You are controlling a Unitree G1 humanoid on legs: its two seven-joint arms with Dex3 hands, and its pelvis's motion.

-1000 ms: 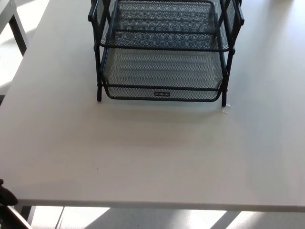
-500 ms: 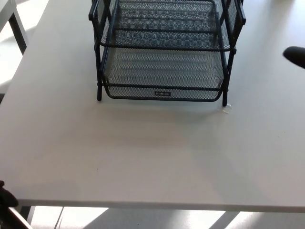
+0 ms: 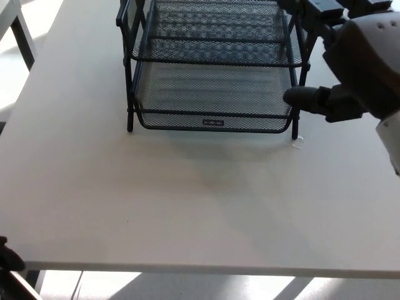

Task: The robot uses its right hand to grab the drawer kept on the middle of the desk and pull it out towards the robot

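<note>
The robot's right hand (image 3: 340, 69), out of view a second ago and only a dark tip at the right edge half a second ago, now sits at the front right corner of the black wire-mesh drawer (image 3: 212, 94). The drawer rests in its black rack (image 3: 128, 94) at the far middle of the white counter (image 3: 187, 200). The hand holds nothing, one finger (image 3: 303, 97) extended toward the drawer's rim, so the grab seems imminent.
</note>
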